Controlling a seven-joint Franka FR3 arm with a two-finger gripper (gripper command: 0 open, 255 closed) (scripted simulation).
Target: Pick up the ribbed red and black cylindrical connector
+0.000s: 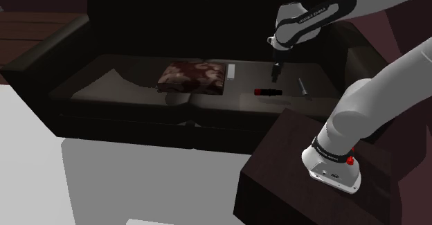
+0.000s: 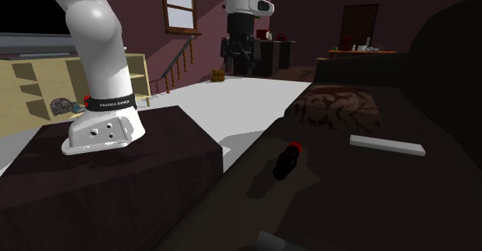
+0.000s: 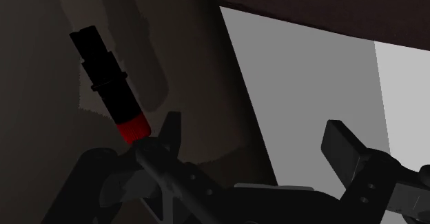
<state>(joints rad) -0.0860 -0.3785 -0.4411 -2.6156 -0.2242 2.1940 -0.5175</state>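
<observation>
Connector (image 3: 109,85) lies on the sofa (image 1: 90,85), outside the spread, empty jaws, its red end nearest them.

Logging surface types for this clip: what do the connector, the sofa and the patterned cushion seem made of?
Connector: probably matte plastic; black stepped body, red end, no glint. Sofa: dark and smooth with a faint sheen, perhaps leather or vinyl. Cushion: likely fabric, judging by its maroon-and-tan floral print and plump shape.
</observation>
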